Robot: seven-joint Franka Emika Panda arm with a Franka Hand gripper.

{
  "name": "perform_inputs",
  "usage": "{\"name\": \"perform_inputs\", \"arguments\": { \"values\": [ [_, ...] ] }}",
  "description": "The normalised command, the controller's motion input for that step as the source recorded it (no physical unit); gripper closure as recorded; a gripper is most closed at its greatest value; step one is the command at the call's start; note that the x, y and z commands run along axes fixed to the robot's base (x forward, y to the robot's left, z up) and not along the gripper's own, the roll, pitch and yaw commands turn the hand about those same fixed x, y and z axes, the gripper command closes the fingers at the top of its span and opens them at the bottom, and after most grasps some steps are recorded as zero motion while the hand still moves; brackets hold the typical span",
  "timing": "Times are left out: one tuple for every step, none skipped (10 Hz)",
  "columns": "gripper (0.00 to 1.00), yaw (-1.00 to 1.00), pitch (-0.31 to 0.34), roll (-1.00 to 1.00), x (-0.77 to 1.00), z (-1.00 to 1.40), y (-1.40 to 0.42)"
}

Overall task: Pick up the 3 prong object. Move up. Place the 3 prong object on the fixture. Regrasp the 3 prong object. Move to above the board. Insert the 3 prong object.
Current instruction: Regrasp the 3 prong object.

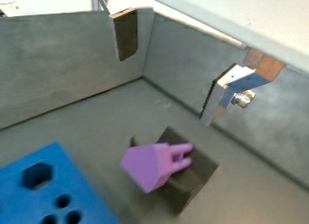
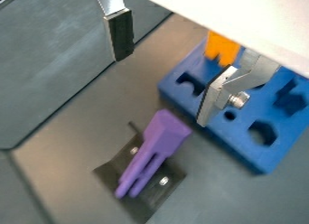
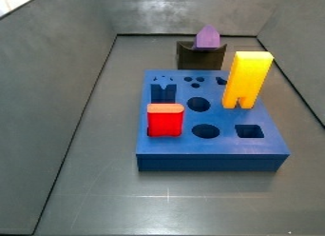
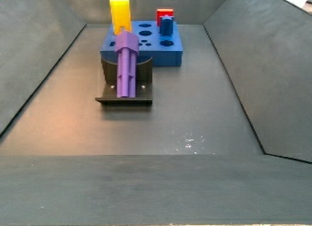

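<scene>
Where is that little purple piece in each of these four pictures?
Wrist view: the 3 prong object lies on the fixture, below the open gripper.
Wrist view: it lies along the fixture, beside the board.
Side view: its tip shows behind the board.
Side view: it lies lengthwise in front of the board.
Shared landmark: the fixture under it.
</scene>
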Motion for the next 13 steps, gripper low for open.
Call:
{"name": "perform_inputs", "arguments": {
  "values": [
    [0.0, 0.03, 0.056, 1.0, 0.05, 0.0, -0.02],
    [0.0, 0.04, 0.074, 1.0, 0.06, -0.01, -0.03],
    [0.0, 0.04, 0.091, 1.0, 0.08, -0.01, -0.03],
    [0.0, 0.06, 0.118, 1.0, 0.1, 0.0, -0.04],
    [0.0, 0.07, 0.143, 1.0, 0.1, 0.0, -0.04],
    [0.0, 0.09, 0.18, 1.0, 0.11, -0.01, -0.05],
    [0.0, 0.12, 0.209, 1.0, 0.11, -0.01, -0.05],
    [0.0, 0.17, 0.236, 0.95, 0.11, -0.01, -0.05],
    [0.0, 0.19, 0.227, 0.83, 0.11, -0.01, -0.05],
    [0.0, 0.22, 0.183, 0.53, 0.12, -0.01, -0.06],
    [0.0, 0.24, 0.164, 0.4, 0.12, -0.01, -0.06],
    [0.0, 0.24, 0.119, 0.24, 0.11, 0.0, -0.04],
    [0.0, 0.25, 0.078, 0.19, 0.1, 0.0, -0.04]
  ]
}}
